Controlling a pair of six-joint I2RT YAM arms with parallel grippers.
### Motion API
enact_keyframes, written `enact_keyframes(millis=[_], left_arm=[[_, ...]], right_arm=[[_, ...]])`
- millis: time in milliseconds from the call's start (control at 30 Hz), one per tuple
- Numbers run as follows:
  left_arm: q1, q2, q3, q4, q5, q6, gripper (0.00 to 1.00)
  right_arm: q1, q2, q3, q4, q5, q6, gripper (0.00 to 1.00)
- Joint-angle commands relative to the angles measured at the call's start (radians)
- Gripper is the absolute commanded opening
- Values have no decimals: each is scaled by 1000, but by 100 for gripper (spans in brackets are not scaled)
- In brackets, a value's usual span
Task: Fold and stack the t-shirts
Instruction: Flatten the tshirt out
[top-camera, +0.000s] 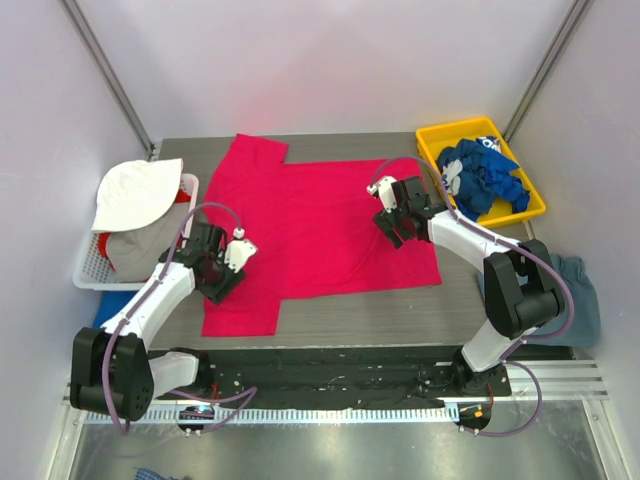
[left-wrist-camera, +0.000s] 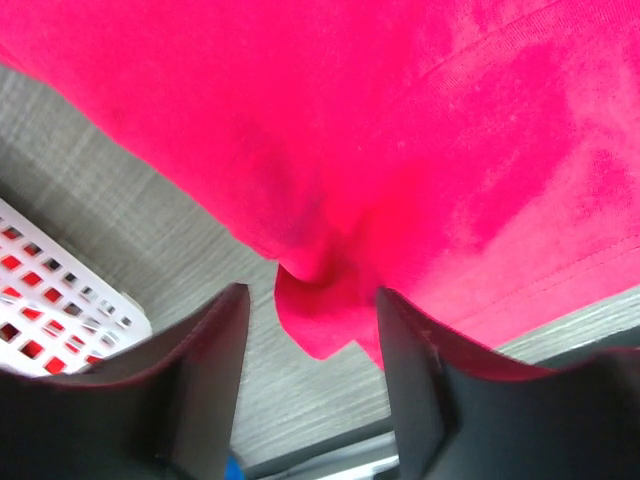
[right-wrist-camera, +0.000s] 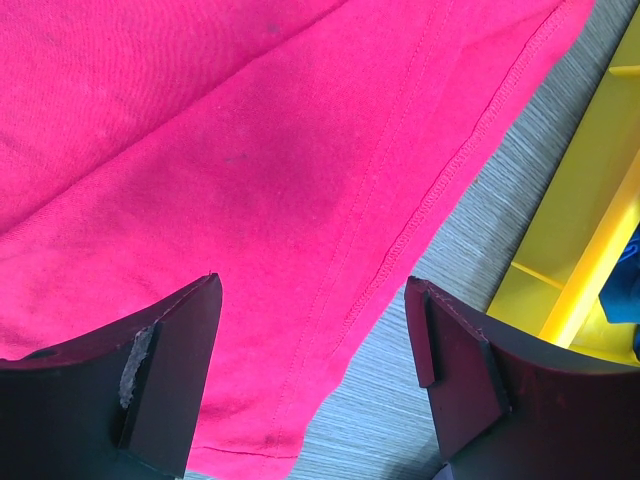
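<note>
Starting at the far left, a white basket (top-camera: 85, 272) sits just off the left edge of the pink-red t-shirt (top-camera: 330, 225), with a white cloth (top-camera: 135, 190) and a grey cloth (top-camera: 130, 250) heaped in it. Then the left gripper (left-wrist-camera: 312, 300): it hangs low over the shirt's left edge, close to the near sleeve. Its fingers stand apart with a puckered nub of pink cloth between them, not pinched by either one.

The pink-red t-shirt itself lies spread flat, sleeves out at its left end and hem at its right. No fold shows in it, so this looks like the start of the first fold: getting hold of the cloth.

Over the shirt's right end, near the middle of the hem, is the right gripper (right-wrist-camera: 312, 295). Its fingers are wide apart above the stitched edge and hold nothing.

Right of the shirt a yellow bin (top-camera: 432, 150) holds the crumpled royal blue t-shirts (top-camera: 480, 175). A slate grey-blue t-shirt (top-camera: 578, 295) lies further right, beyond the right arm.

The next move, by the look of it, is for both grippers to drop onto their edges and close on a single layer.
</note>
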Motion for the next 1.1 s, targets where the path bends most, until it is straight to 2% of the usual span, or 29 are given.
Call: enact_keyframes(millis=[0, 67, 200, 400, 467, 800, 1067], left_arm=[[3, -1, 39, -25, 2, -10, 61], [1, 0, 51, 21, -39, -8, 65], [3, 14, 91, 217, -130, -36, 69], [3, 161, 220, 414, -191, -54, 70], [4, 242, 272, 426, -193, -47, 70], [6, 486, 347, 596, -245, 18, 70], [7, 643, 464, 606, -295, 81, 69]], right_arm=[[7, -19, 12, 31, 14, -1, 81], [7, -21, 12, 33, 18, -1, 81], [9, -8, 20, 31, 15, 3, 81], [12, -2, 5, 76, 66, 14, 80], [13, -4, 0, 90, 84, 8, 80], [13, 34, -6, 143, 135, -29, 80], [12, 88, -1, 180, 170, -70, 80]])
